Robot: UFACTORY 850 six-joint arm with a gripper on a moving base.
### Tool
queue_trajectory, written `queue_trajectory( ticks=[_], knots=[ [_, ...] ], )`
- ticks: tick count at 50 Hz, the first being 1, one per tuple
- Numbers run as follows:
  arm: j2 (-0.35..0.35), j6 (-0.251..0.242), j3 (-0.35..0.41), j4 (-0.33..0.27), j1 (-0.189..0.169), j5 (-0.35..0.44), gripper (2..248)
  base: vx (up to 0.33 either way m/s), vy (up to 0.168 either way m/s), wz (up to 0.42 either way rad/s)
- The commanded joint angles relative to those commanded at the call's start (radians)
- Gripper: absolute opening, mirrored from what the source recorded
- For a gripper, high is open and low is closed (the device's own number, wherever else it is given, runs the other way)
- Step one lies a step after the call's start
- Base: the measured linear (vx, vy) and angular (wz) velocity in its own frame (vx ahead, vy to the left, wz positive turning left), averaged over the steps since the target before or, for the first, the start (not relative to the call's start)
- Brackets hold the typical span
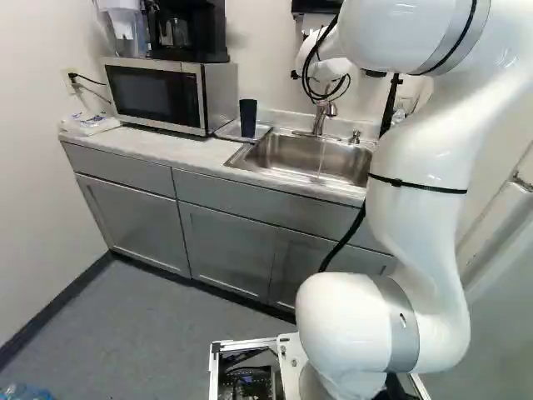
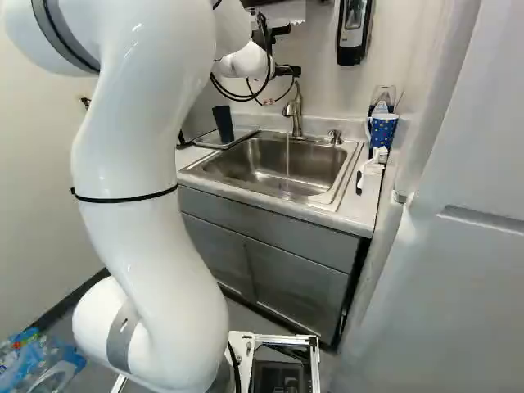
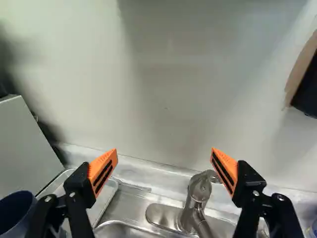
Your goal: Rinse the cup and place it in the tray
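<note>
The gripper (image 2: 288, 70) shows partly behind the arm's wrist, above the faucet (image 2: 295, 108). In the wrist view the gripper (image 3: 164, 153) stands wide open with nothing between its orange pads; the faucet (image 3: 196, 199) is below, nearer the finger on the soap dispenser's side. A dark blue cup (image 1: 248, 117) stands upright on the metal tray (image 1: 225, 130), left of the sink (image 1: 300, 157). The wrist view has the cup's rim (image 3: 16, 210) outside the finger on the microwave's side, with the tray (image 3: 100, 204) beside it. Water (image 2: 287, 160) runs into the sink.
A microwave (image 1: 158, 96) with a coffee maker (image 1: 187, 32) on top stands left of the tray. Right of the sink are a dotted blue mug (image 2: 382, 131) and a white brush (image 2: 372, 164). A dispenser (image 2: 354, 29) hangs on the wall; a white door (image 2: 442, 246) bounds the right side.
</note>
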Motion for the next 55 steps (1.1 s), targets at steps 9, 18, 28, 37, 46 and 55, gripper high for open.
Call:
queue_trajectory(
  ticks=[9, 18, 28, 37, 46, 55],
  knots=[
    [0.0, 0.0, 0.0, 0.0, 0.0, -0.02, 247, 0.0, 0.0, 0.0],
    [0.0, 0.0, 0.0, 0.0, 0.0, -0.042, 247, 0.0, 0.0, 0.0],
    [0.0, 0.0, 0.0, 0.0, 0.0, -0.046, 247, 0.0, 0.0, 0.0],
    [0.0, 0.0, 0.0, 0.0, 0.0, -0.046, 247, 0.0, 0.0, 0.0],
    [0.004, 0.0, 0.005, 0.0, 0.003, -0.049, 247, 0.0, 0.0, 0.0],
    [0.012, 0.0, 0.014, 0.0, 0.008, -0.059, 247, 0.0, 0.0, 0.0]
  ],
)
